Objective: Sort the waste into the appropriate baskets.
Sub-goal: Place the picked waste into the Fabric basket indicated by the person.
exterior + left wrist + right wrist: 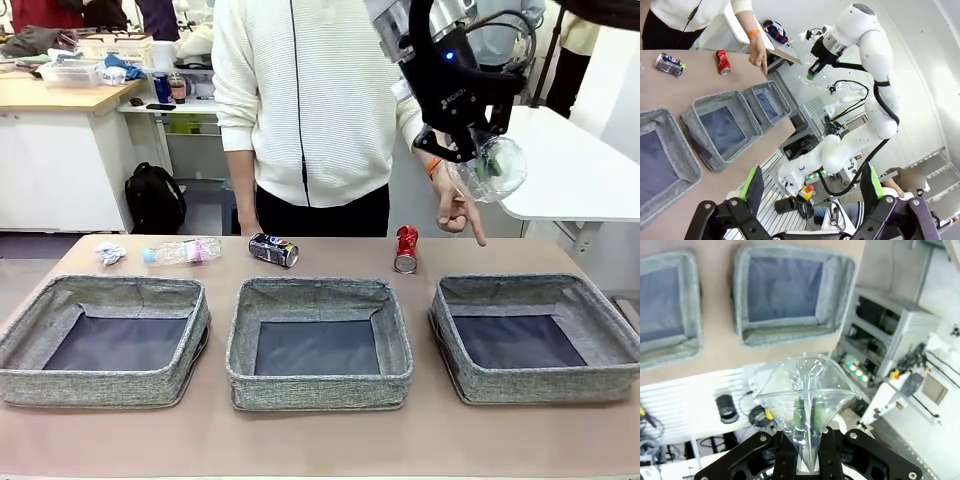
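While the right gripper (476, 158) clamps tight on the clear plastic cup (500, 168), high in the air at the right basket's (600, 350) side, left gripper (810, 185) wide open, empty, dark can (273, 250), red can (406, 249), bottle (185, 251), paper wad (110, 253) along the table's (320, 440) far edge.

three baskets (100, 386) (320, 390) (545, 385), two cans (273, 250) (406, 249), one bottle (185, 251), one paper wad (110, 253), one plastic cup (497, 168).
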Controlling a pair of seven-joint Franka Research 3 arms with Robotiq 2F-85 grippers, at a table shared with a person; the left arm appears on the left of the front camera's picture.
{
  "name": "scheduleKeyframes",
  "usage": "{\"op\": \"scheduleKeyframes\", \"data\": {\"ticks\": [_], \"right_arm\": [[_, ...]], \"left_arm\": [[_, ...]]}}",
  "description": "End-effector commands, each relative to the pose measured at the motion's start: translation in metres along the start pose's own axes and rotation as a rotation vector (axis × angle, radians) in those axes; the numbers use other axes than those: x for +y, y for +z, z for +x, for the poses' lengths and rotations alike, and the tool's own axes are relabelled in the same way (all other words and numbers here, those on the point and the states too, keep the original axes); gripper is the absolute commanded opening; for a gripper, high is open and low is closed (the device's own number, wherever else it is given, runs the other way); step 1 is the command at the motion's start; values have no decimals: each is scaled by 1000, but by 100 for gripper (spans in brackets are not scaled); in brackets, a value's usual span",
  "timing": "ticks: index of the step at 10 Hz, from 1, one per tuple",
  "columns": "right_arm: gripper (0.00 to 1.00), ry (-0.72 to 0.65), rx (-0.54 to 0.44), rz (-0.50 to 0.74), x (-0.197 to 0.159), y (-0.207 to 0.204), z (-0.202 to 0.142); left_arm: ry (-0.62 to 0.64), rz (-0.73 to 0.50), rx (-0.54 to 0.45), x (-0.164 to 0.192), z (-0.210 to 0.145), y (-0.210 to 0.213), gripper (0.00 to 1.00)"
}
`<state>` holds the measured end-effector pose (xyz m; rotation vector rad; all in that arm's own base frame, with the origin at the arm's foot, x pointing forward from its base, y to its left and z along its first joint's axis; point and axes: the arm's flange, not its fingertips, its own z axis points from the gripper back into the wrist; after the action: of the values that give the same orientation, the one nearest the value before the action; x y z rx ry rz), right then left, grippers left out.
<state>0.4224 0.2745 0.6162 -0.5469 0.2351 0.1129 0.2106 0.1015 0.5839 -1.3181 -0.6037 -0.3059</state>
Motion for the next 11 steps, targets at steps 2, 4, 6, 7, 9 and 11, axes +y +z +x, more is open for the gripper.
{"op": "scheduleKeyframes", "data": {"ticks": [2, 4, 6, 7, 9, 11], "right_arm": [[8, 0, -36, 83, -3, 3, 9], [8, 43, -49, 67, -11, -22, 7], [8, 66, -93, 182, -41, -90, 3], [8, 118, -137, 263, -51, -120, 2], [8, 126, -241, 251, -60, -166, 5], [8, 110, -236, 340, -78, -214, 21]], "left_arm": [[-26, -18, -6, -2, 2, -1, 100], [-26, -18, -6, -2, 2, -1, 100], [-26, -18, -6, -2, 2, -1, 100], [-26, -18, -6, -2, 2, -1, 100], [-26, -18, -6, -2, 2, -1, 100], [-26, -18, -6, -2, 2, -1, 100]]}}
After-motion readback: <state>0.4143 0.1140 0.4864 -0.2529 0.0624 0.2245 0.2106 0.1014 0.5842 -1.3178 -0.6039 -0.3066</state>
